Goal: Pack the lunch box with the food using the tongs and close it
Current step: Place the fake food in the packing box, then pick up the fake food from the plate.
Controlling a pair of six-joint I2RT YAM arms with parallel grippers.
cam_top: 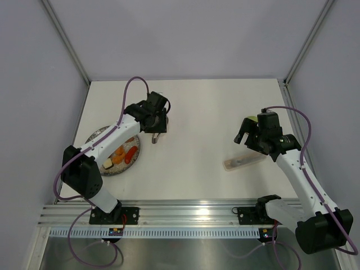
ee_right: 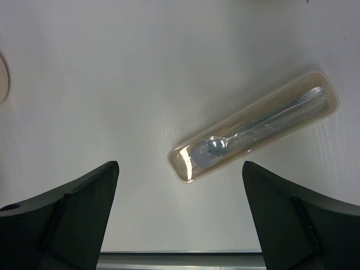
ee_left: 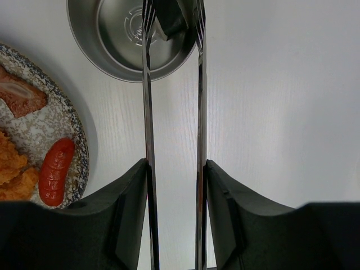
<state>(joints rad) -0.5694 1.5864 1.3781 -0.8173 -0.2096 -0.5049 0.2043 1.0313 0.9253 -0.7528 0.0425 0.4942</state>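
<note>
My left gripper (ee_left: 175, 163) is shut on the tongs (ee_left: 147, 112), one finger pressing each slim silver arm. The tongs' tips reach over the lunch box (ee_left: 112, 34), a round steel tin, where a dark piece with a pale edge (ee_left: 169, 19) lies between them; whether they pinch it I cannot tell. From above, the left gripper (cam_top: 159, 130) covers the tin. On the speckled plate (ee_left: 67, 118) lies food: a red sausage (ee_left: 56, 171), orange chunks (ee_left: 11, 169) and a brownish piece (ee_left: 19, 95). My right gripper (ee_right: 180, 180) hangs open over bare table.
A long translucent case holding a spoon (ee_right: 253, 126) lies just ahead of the right gripper (cam_top: 243, 135), at the table's right (cam_top: 243, 162). A pale round edge (ee_right: 1, 79) shows at the left border of the right wrist view. The plate (cam_top: 98, 135) sits at the table's left edge.
</note>
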